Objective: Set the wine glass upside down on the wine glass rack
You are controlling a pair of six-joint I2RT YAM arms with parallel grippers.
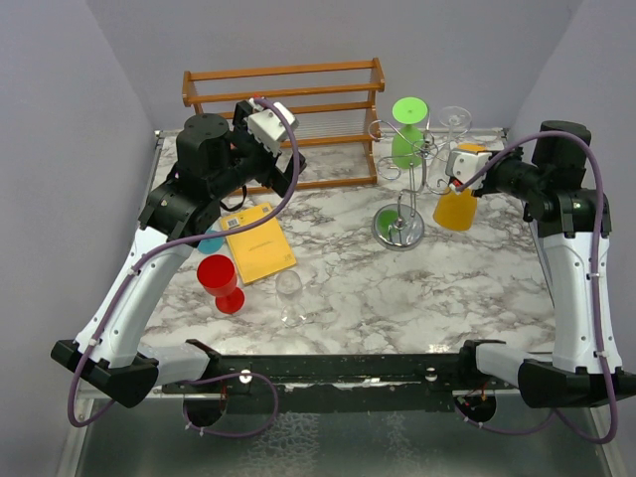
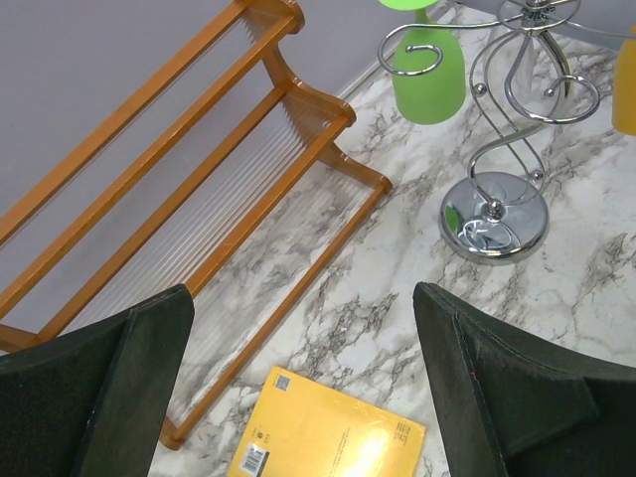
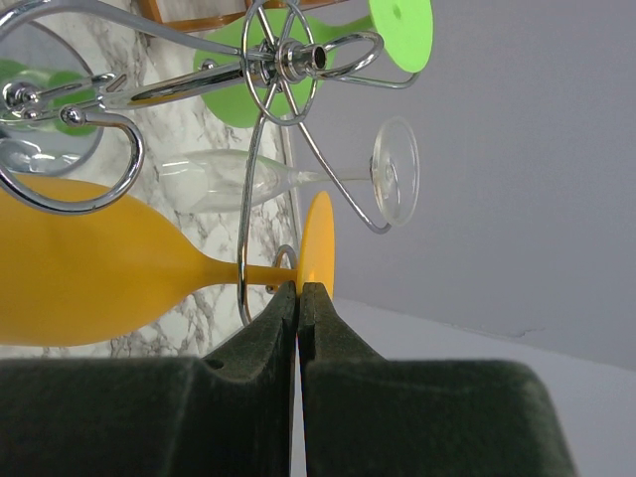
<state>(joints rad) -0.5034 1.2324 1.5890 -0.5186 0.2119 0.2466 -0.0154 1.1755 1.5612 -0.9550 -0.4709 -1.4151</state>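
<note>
The silver wire wine glass rack stands on its round disc base at mid-right of the table. My right gripper is shut on the foot of a yellow wine glass, held upside down at the rack's right side. In the right wrist view the gripper pinches the yellow foot, and the stem lies across a wire arm of the rack. A green glass and a clear glass hang on the rack. My left gripper is open and empty above the table.
A brown wooden slatted shelf stands at the back. A yellow book lies below my left gripper. A red glass and a clear glass stand near the front left. The rack's base shows in the left wrist view.
</note>
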